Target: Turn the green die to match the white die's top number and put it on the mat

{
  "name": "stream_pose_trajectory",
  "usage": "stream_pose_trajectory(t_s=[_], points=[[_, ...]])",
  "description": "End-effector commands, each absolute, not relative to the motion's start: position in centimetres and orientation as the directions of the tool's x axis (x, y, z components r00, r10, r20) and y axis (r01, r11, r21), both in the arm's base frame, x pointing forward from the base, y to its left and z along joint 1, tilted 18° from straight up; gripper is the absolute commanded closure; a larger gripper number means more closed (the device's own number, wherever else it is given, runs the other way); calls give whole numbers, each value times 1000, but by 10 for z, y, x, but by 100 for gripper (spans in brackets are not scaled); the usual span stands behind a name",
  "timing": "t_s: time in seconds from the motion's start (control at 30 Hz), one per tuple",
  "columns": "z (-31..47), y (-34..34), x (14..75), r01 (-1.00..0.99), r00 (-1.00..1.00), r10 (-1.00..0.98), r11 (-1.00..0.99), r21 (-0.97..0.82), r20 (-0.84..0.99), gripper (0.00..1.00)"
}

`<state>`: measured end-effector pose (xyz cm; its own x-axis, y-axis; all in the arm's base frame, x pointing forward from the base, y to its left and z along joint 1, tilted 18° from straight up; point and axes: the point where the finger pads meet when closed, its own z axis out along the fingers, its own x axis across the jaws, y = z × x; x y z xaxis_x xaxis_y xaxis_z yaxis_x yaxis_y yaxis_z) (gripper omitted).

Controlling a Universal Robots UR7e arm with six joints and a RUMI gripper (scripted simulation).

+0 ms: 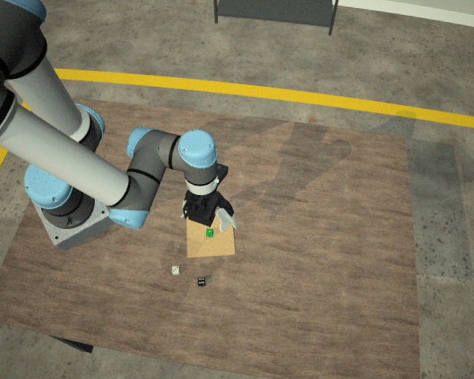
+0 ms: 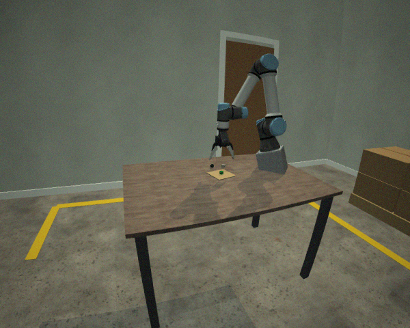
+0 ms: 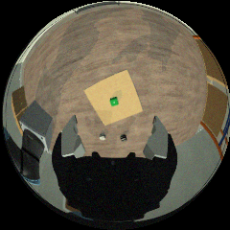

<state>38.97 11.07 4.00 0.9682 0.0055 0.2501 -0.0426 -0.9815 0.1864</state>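
Note:
The green die [image 1: 208, 233] sits flat on the tan mat [image 1: 210, 240], well inside its edges; it also shows in the wrist view [image 3: 114, 101] and in the exterior view [image 2: 220, 172]. The white die [image 1: 174, 269] and the black die [image 1: 201, 281] lie on the wooden table beside the mat; they show small in the wrist view, white die [image 3: 103, 137] and black die [image 3: 123, 137]. My gripper [image 1: 208, 218] is open and empty, raised high above the table near the mat's edge, as the exterior view [image 2: 221, 152] shows. The pips are too small to read.
The robot base [image 1: 65, 215] stands on the table at the left. Stacked cardboard boxes [image 2: 392, 186] stand on the floor to the right of the table.

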Motion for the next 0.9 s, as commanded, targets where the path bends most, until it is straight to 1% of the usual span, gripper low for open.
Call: stream_pose_trajectory(t_s=[0.0,0.47,0.87], points=[[40,110,389,66,966,114,-976,207,230,0],[39,108,387,203,947,252,-950,238,199,0],[39,107,386,235,940,284,-941,245,190,0]])
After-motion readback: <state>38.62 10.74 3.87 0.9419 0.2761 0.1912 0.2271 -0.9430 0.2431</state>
